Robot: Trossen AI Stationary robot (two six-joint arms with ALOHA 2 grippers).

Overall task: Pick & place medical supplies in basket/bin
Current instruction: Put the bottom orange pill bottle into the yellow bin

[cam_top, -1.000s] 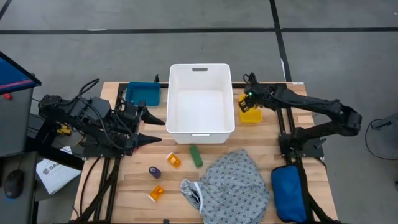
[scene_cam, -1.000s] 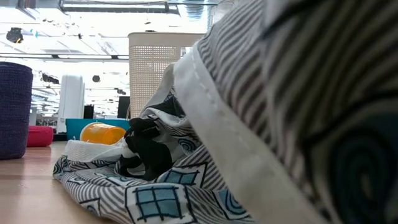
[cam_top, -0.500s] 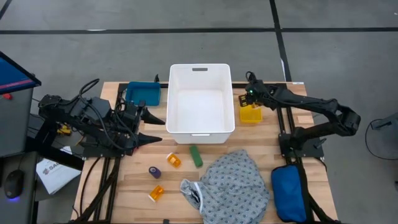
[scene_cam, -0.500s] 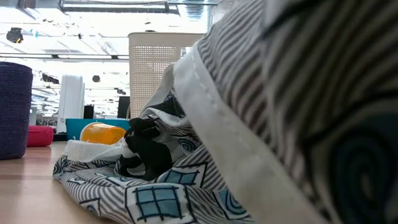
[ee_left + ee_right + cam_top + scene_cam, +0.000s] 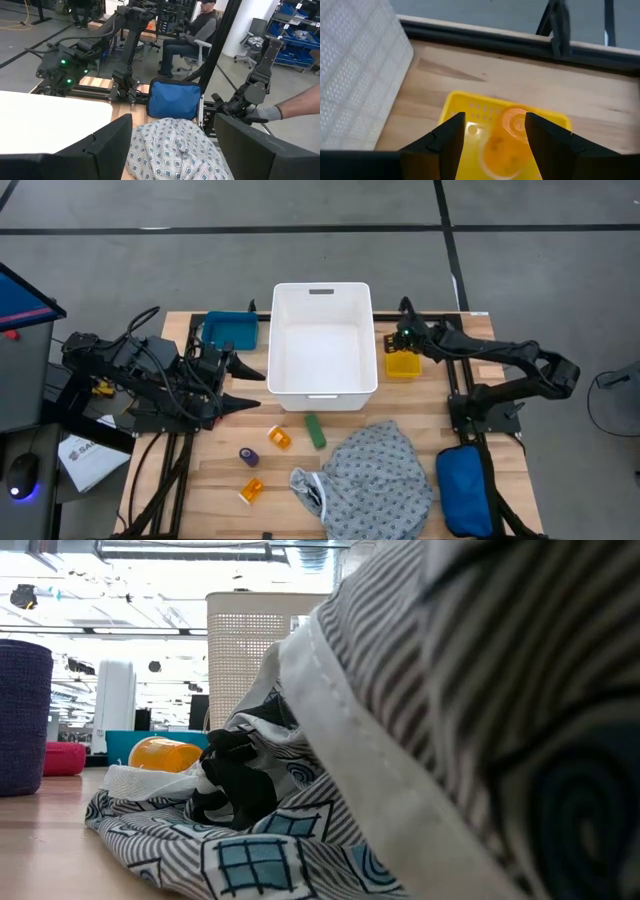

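High view, table: a wooden table [image 5: 215,480] seen from straight above; clock directions below are read from the table's middle, with 12 at the far edge.
Gown: a grey patterned gown [image 5: 375,475] lies crumpled at the near edge, about 5 o'clock; in the low view its striped folds fill most of the frame.
Pouch: a blue pouch [image 5: 464,490] sits just beside the gown, at 4 o'clock on the table's corner.
Pill bottles: one orange bottle [image 5: 251,490] lies at 7 o'clock near the front edge; a second orange bottle [image 5: 279,439] lies farther in, just beside the green piece [image 5: 315,431].
Purple piece: the purple piece [image 5: 248,456] rests between the two bottles, apart from both.
Left gripper: the left gripper [image 5: 247,387] waits at 9 o'clock, above the table's left edge; its jaws stand wide with nothing between them.
White bin: a white bin [image 5: 322,380] stands at 12 o'clock, nothing visible inside.
Blue tray: a blue tray [image 5: 229,331] sits at 10 o'clock, beside the bin's left wall.
Yellow basket: a small yellow basket [image 5: 402,364] stands at 2 o'clock, just right of the bin.
Right gripper: the right gripper [image 5: 495,137] hangs over the yellow basket, jaws parted and gripping nothing; below them a third orange bottle [image 5: 500,145] lies in the basket.
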